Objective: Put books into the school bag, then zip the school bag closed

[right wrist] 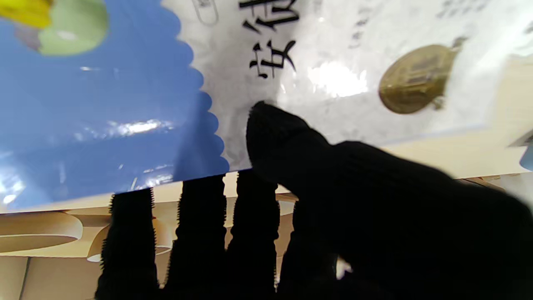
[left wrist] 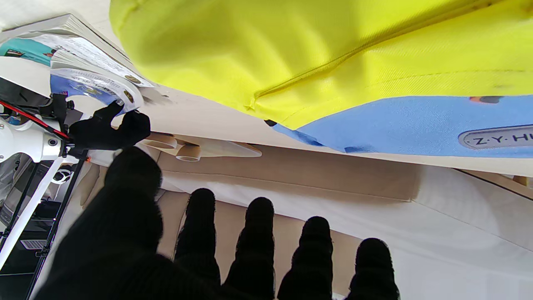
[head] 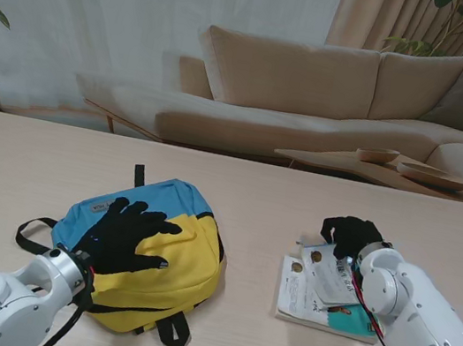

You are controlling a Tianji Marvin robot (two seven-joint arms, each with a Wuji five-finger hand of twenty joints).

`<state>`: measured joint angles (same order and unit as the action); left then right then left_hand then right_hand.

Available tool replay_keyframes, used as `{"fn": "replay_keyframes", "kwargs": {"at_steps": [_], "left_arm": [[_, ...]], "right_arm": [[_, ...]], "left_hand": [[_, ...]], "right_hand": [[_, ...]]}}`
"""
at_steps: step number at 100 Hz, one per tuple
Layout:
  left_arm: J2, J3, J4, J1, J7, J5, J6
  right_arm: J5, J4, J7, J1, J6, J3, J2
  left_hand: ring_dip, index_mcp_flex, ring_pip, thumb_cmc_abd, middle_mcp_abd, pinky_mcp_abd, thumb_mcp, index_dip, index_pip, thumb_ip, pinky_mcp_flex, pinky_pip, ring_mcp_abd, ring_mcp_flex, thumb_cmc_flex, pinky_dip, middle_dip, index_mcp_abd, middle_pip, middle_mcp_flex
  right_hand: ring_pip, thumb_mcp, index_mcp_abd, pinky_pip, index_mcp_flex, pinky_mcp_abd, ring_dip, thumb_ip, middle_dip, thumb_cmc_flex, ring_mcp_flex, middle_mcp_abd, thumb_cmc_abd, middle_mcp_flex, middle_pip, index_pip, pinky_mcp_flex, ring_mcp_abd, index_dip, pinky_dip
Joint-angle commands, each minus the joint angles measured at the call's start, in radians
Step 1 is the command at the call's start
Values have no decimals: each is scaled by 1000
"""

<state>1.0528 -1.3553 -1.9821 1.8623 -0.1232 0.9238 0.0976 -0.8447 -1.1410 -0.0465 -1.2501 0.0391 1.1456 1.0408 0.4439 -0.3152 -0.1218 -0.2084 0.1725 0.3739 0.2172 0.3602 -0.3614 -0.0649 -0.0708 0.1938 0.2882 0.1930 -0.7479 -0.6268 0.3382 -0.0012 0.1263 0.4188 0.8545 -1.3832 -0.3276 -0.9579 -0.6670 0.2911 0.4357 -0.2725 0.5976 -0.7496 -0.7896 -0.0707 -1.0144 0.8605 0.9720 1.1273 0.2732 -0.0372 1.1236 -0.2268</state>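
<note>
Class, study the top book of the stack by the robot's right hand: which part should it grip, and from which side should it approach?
Grip the top book at its far edge, where the right hand already pinches it, thumb on the cover. That edge is lifted off the lower book, so fingers can probably slip beneath from the far side.

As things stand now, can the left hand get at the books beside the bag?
Probably not easily. The left hand lies spread over the school bag, and the bag's bulk sits between it and the books. The right hand already grips the top book.
</note>
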Motion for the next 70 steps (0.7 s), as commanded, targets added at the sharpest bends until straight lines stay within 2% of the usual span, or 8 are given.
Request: {"fn": "replay_keyframes", "kwargs": {"at_steps": [1, 15, 25, 32, 49, 54, 59, 70], "left_arm": [[4, -2, -12, 10, -14, -1, 2], [4, -5, -13, 12, -14, 0, 4], [4, -6, -13, 13, -13, 1, 4], [4, -6, -13, 14, -12, 2, 4], [4, -5, -11, 13, -10, 3, 5], [4, -5, -10, 12, -11, 2, 5], [4, -4, -9, 10, -12, 0, 4], [4, -1, -7, 7, -14, -2, 3]], "right_arm": [[-5, -14, -26, -24, 10, -2, 5], [-13, -54, -30, -50, 25, 33, 5], [-16, -79, -29, -67, 27, 53, 6], [-13, -92, -23, -78, 22, 65, 8], [-12, -123, 11, -104, 14, 94, 15], [-8, -137, 18, -114, 12, 105, 17], [1, -152, 29, -125, 6, 116, 22], [24, -213, 29, -161, -29, 148, 29]], "left_hand": [[-11, 39, 21, 23, -13, -27, -22, -18, 7, 42, -16, -47, -18, -21, 7, -15, -4, 13, 6, -23], [-11, 41, 20, 22, -15, -26, -20, -18, 7, 42, -15, -46, -19, -20, 9, -16, -4, 12, 6, -22], [-11, 43, 21, 21, -14, -27, -19, -18, 7, 42, -15, -46, -19, -21, 9, -16, -4, 12, 6, -22], [-11, 44, 20, 22, -16, -27, -18, -18, 8, 42, -15, -46, -21, -21, 10, -16, -4, 11, 6, -24], [-11, 43, 20, 20, -15, -25, -15, -18, 7, 42, -15, -47, -20, -20, 9, -16, -4, 13, 6, -23], [-11, 43, 20, 21, -14, -27, -14, -18, 7, 42, -15, -46, -19, -21, 9, -16, -3, 12, 7, -22], [-11, 42, 20, 20, -14, -27, -12, -18, 6, 42, -15, -47, -19, -21, 8, -16, -3, 13, 7, -22], [-11, 41, 20, 21, -14, -27, -11, -18, 6, 42, -16, -47, -18, -21, 8, -16, -3, 14, 7, -22]], "right_hand": [[105, -52, -29, -23, 94, 30, 26, 73, 22, -84, 16, -1, 55, 12, 138, -25, -23, -19, -90, -22], [167, -53, 64, -28, 26, 42, 34, 90, 65, -109, 50, 32, 76, -11, 159, -229, -33, -45, -378, -28], [207, -61, 81, -42, -124, 58, 43, 97, 121, -121, 70, 60, 88, -32, 169, -293, -28, -68, -488, -35], [224, -63, 78, -57, -203, 71, 46, 100, 146, -123, 78, 69, 94, -41, 173, -307, -22, -79, -517, -42], [241, -99, 12, -90, -438, 89, 42, 95, 166, -98, 63, 74, 65, -29, 175, -202, 11, -82, -476, -58], [252, -134, -5, -101, -477, 91, 39, 82, 175, -80, 54, 69, 44, -19, 176, -142, 24, -81, -412, -65], [268, -165, -5, -109, -495, 99, 38, 71, 191, -77, 51, 75, 27, -19, 186, -113, 30, -89, -300, -72], [315, -186, 8, -142, -496, 103, 38, 64, 227, -94, 45, 91, 28, -38, 218, -71, 46, -116, -185, -90]]}}
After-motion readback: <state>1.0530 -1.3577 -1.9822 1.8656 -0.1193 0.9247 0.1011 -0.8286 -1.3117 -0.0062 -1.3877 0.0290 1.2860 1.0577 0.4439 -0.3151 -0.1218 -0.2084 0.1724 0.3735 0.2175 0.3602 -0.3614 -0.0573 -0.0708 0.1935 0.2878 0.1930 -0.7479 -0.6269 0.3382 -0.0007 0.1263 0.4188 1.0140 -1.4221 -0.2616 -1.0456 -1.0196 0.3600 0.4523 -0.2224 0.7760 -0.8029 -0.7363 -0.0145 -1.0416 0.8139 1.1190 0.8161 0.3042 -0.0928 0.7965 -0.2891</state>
